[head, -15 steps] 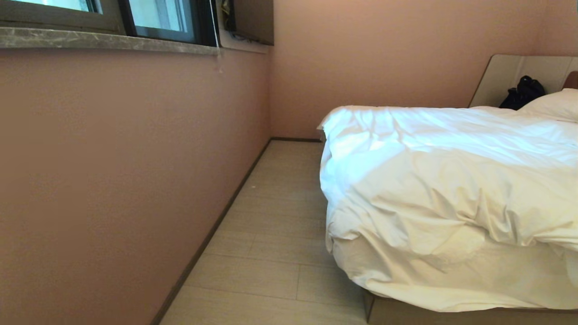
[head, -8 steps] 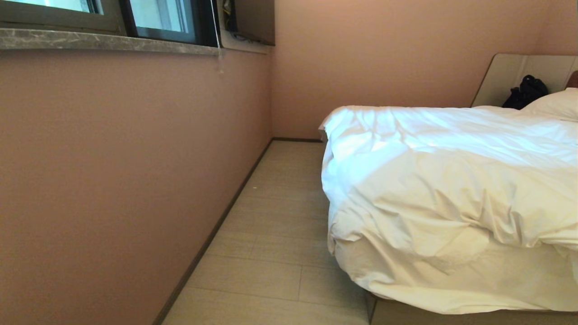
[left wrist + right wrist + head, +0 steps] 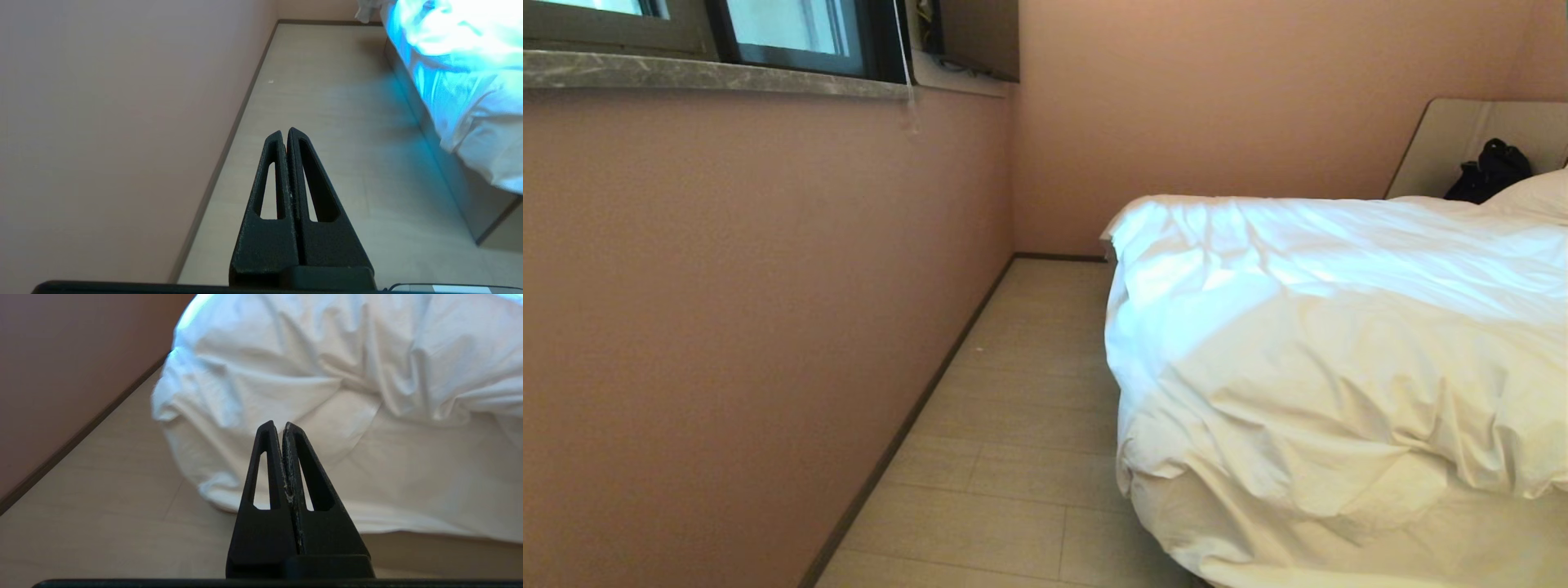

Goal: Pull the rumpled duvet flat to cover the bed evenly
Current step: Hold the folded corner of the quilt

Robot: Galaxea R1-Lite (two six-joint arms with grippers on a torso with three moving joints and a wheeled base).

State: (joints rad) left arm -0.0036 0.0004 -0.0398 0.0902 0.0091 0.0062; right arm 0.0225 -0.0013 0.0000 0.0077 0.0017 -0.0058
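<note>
Narrow strip of pale floor [image 3: 1021,457] runs btwn a pink wall [image 3: 727,327] and the bed [image 3: 445,163]. Left gripper [image 3: 284,131], fingers pressed together w/ nothing in them, hangs over that floor; right gripper [image 3: 277,424], likewise closed and empty, points at the bed's near corner. Duvet [image 3: 1323,343] lies rumpled over that corner, spilling down the bed's side and foot; pillow [image 3: 1539,196] and a black bag [image 3: 1490,171] sit by the headboard [image 3: 1454,139].

A bedroom is shown: a bed [image 3: 1445,139] with white duvet [image 3: 1339,359] and pillow [image 3: 1535,192] is set by pink walls [image 3: 727,327] across a strip of floor from a window [image 3: 784,33].
</note>
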